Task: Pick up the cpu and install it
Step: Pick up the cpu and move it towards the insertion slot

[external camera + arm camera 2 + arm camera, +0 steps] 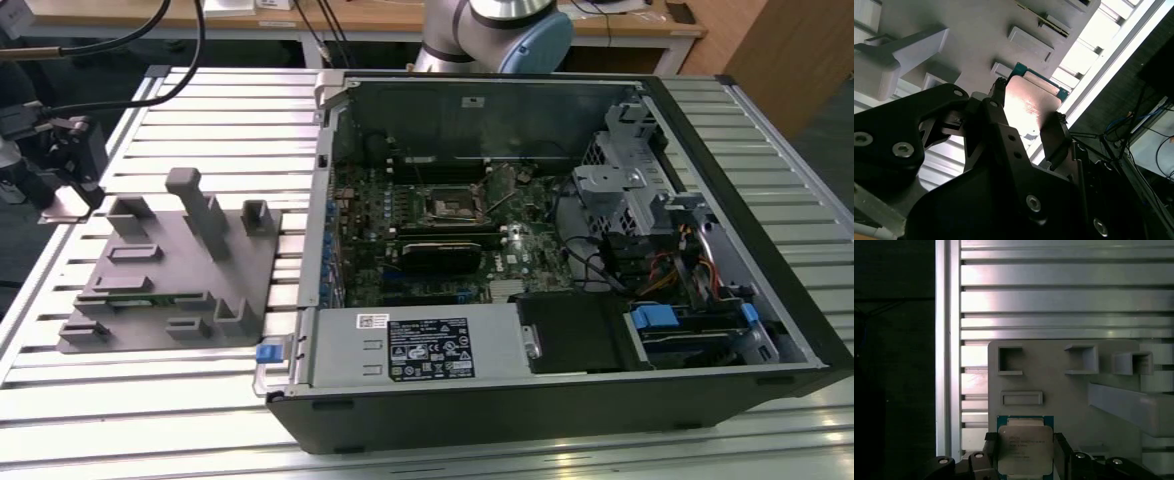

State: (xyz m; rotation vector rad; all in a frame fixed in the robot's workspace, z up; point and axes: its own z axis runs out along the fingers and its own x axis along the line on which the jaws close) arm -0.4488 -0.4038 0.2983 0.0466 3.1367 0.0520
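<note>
Silver-topped with a green rim, the small square cpu [1025, 449] is at a corner of the grey moulded fixture tray [1054, 375] on the slatted aluminium worktop [1064, 290]. The black two-fingered end effector [1029, 102] presses its opposite edges, apparently clamping it edgewise to spare its faces.

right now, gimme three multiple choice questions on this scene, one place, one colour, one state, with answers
1. Where is the cpu?
A) seated in a socket
B) between the fingers of the pincer, at the grey tray
C) on the floor

2. What colour is the cpu's top?
A) silver
B) red
C) black

3. How is the computer case?
A) upright and closed
B) wrapped in plastic
C) lying open, motherboard exposed

Answers: B, the fingers flank it in both wrist views; A, its pale metal top catches the light; C, the exterior view looks straight in at the board.
</note>
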